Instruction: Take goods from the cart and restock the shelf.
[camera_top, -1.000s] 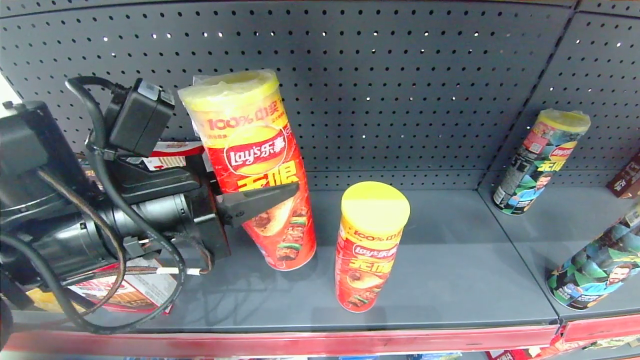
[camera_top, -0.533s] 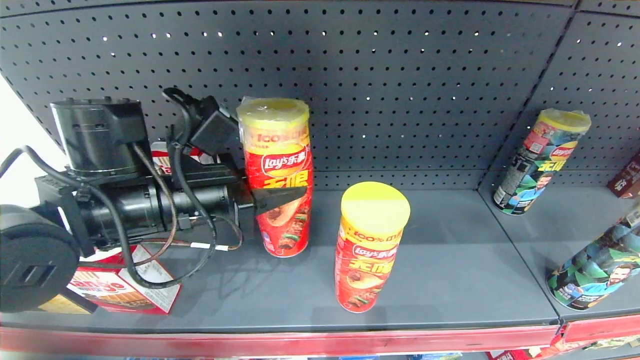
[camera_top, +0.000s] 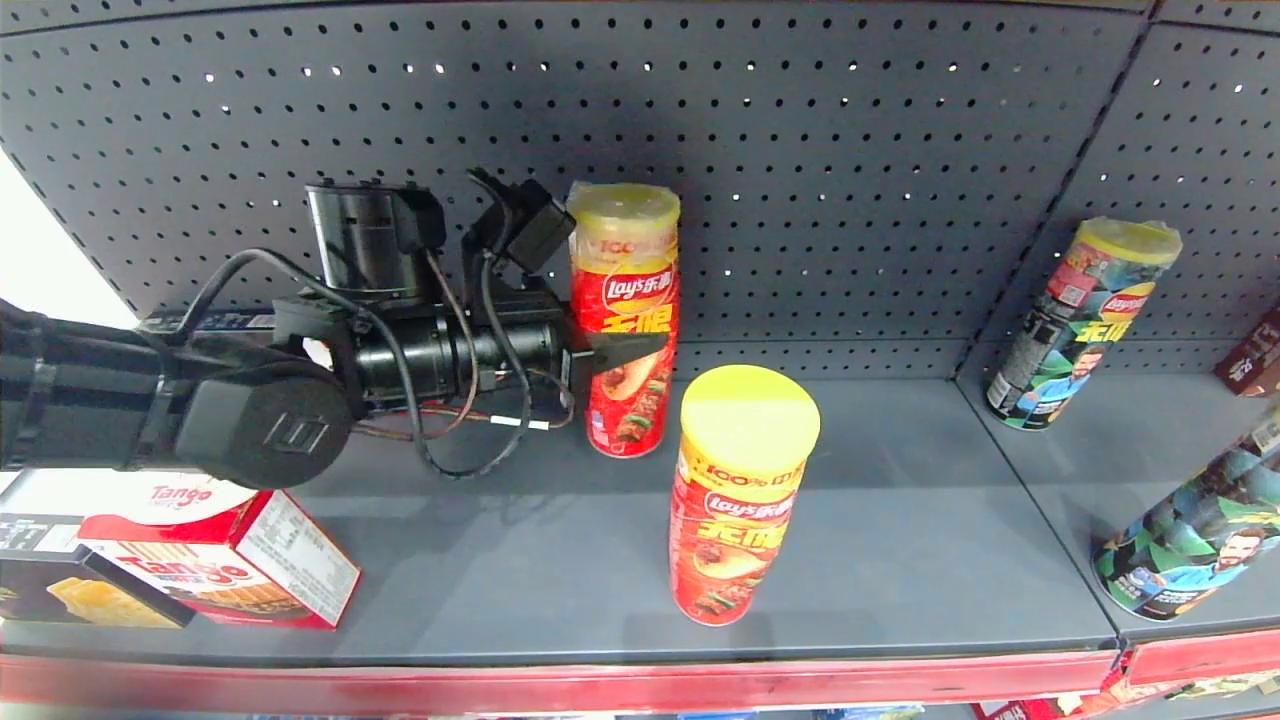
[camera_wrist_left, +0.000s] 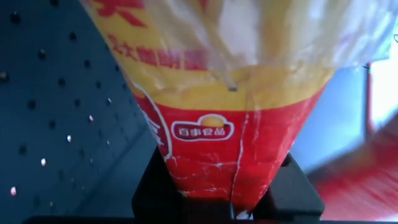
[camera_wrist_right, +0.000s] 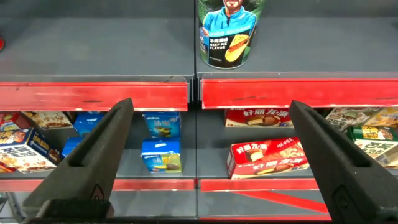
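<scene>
Observer: Head view first. The left gripper (camera_top: 628, 345) comes in from the shelf's left end, jaws clamped on a red chip can (camera_top: 625, 300), which is upright with its yellow lid on top.

Recorder: Where on the shelf (camera_top: 900, 540)?

Observer: Back edge, left of middle, just in front of the pegboard (camera_top: 850, 180). Cannot tell whether its base rests on the shelf or hangs just above. A second red can (camera_top: 740, 500) stands nearer the front edge, apart from the first. A wafer box (camera_top: 215, 565) sits at the front left corner, and a dark can (camera_top: 1080, 325) at the back of the neighbouring bay on the right.

Recorder: Left wrist view?

Observer: Red chip can (camera_wrist_left: 230, 124) close up, clear film over its top, pinched between two black fingers (camera_wrist_left: 158, 196). Pegboard (camera_wrist_left: 50, 93) runs beside it.

Recorder: Right wrist view?

Observer: The right gripper (camera_wrist_right: 214, 155) has its jaws wide apart and faces the shelf fronts. A green can (camera_wrist_right: 231, 31) stands at a shelf's front edge, above a red rail (camera_wrist_right: 93, 96). One level down are blue packs (camera_wrist_right: 160, 152) and a red box (camera_wrist_right: 267, 158).
</scene>
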